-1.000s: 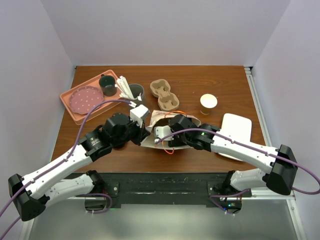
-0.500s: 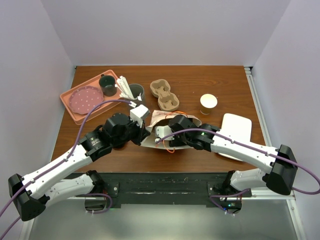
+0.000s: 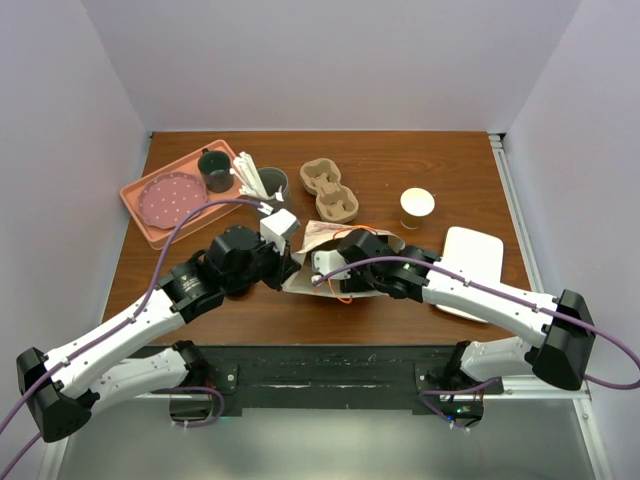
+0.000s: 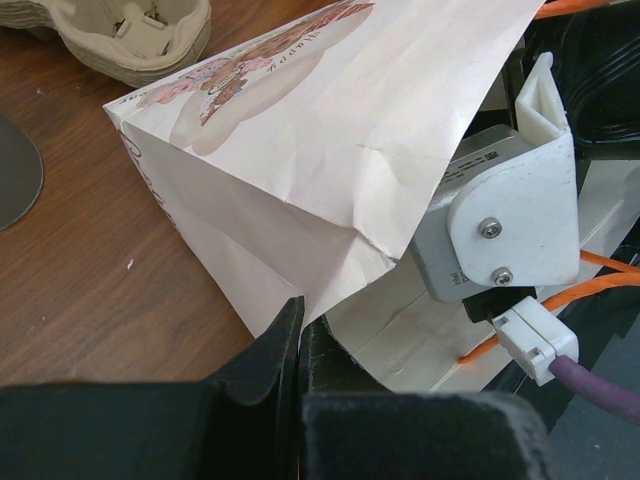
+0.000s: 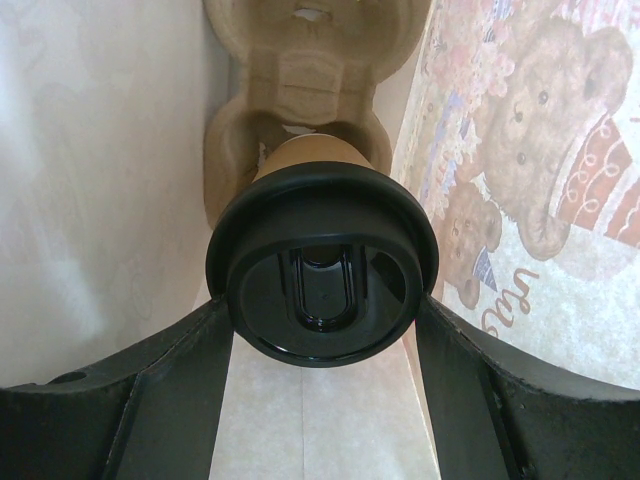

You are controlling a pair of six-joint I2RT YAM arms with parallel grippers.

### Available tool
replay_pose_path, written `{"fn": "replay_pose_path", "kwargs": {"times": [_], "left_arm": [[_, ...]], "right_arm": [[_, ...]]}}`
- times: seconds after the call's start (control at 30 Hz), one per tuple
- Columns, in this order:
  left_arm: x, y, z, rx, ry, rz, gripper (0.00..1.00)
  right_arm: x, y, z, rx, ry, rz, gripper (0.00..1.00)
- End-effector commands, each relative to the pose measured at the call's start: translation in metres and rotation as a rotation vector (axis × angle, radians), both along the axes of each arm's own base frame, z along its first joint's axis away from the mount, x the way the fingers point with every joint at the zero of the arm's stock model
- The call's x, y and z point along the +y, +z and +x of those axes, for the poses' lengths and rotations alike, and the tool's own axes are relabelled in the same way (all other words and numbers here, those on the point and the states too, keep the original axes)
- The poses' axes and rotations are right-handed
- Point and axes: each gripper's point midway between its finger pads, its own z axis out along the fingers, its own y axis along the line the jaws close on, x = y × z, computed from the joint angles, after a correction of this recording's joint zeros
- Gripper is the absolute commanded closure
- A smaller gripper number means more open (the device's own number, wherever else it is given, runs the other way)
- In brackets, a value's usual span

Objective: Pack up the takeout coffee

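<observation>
where everything sits

the paper bag [image 3: 322, 233] lies at the near middle of the table [image 3: 450, 170], between my arms. my left claw [image 4: 300, 315] is at its left edge. my right claw [image 5: 322, 330] is inside it, a lidded takeout cup [image 5: 322, 265] between the fingers, seated in a carrier [image 5: 300, 60] within the bag. behind the bag stands another carrier [image 3: 329, 190], with an open takeout cup [image 3: 417, 205] to its right and a tumbler [image 3: 272, 182] to its left. far left, a tray [image 3: 135, 188] bears a plate [image 3: 165, 198] and a mug [image 3: 214, 170]. a flat dish [image 3: 470, 255] lies near right.

Bag [image 5: 100, 150] tight both sides of right hand [image 5: 322, 300] — carrier [image 5: 300, 60] ahead
</observation>
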Motion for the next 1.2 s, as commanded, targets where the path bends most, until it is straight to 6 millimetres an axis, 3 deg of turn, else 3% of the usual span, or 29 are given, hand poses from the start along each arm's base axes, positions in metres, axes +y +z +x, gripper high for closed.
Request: {"fn": "replay_pose_path", "kwargs": {"times": [0.0,0.47,0.8,0.9,1.03,1.17], "left_arm": [[-0.001,0.013,0.002,-0.046,-0.011,-0.009,1.00],[-0.002,0.016,0.003,-0.043,-0.010,-0.013,1.00],[-0.002,0.017,0.005,-0.042,-0.005,-0.012,1.00],[-0.003,0.017,0.005,-0.042,-0.005,-0.012,1.00],[-0.003,0.021,0.006,-0.050,-0.004,-0.015,1.00],[-0.004,0.027,0.009,-0.057,0.004,-0.014,0.96]], "right_arm": [[-0.001,0.015,0.004,-0.038,-0.018,0.030,1.00],[0.013,-0.018,0.011,-0.031,0.014,0.032,1.00],[0.013,-0.026,0.015,-0.036,-0.018,0.060,1.00],[0.011,-0.025,0.015,-0.037,-0.033,0.077,0.94],[0.012,-0.019,0.016,-0.042,-0.040,0.093,0.74],[0.015,-0.006,0.018,-0.046,-0.037,0.115,0.61]]}}
